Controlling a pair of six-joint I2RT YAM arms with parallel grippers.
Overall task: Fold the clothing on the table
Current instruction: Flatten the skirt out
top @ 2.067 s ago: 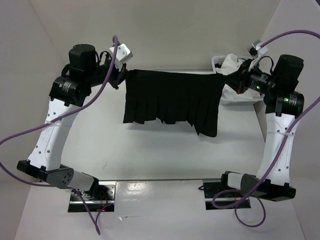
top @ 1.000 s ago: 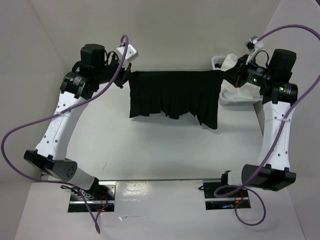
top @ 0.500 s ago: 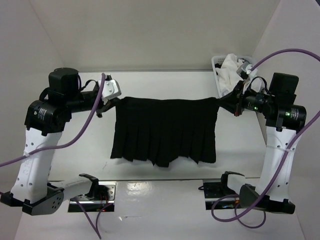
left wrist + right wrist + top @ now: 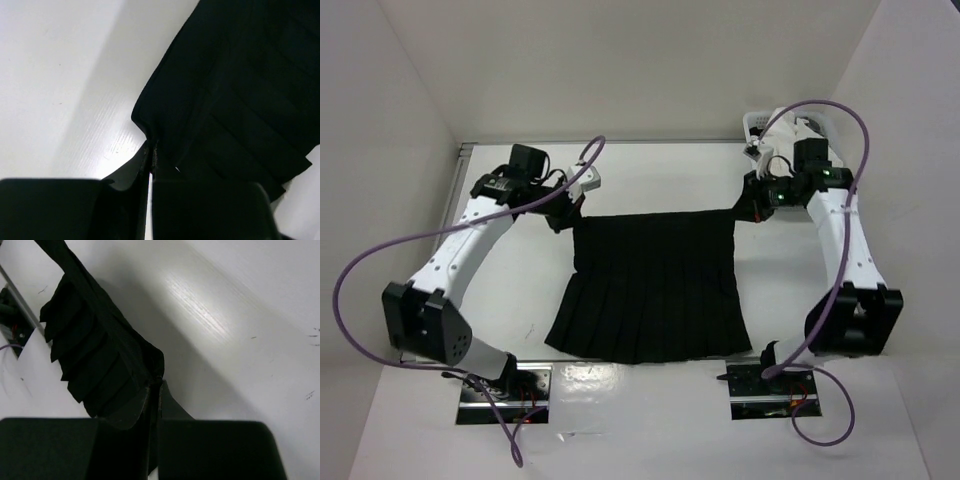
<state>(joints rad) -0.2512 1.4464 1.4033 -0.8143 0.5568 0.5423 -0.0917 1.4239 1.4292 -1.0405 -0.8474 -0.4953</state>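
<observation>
**Top external view.** The skirt (image 4: pixel 650 290) is being lowered onto the bench (image 4: pixel 650 175) between the two arms. Its waistband is on the far side and its hem reaches the near edge, so the pleats run far to near. The left jaws are closed on the waistband's left corner and the right jaws on its right corner. Each arm is equally near its own corner.

**Left wrist view.** The jaws are clamped on a fabric corner, and the skirt fans away up and to the right.

**Right wrist view.** The jaws are clamped on the other corner, and the waistband stretches away up and to the left. The waistband is held clear of the bench.

The coming fold probably carries the waistband along the pleats toward the hem.
</observation>
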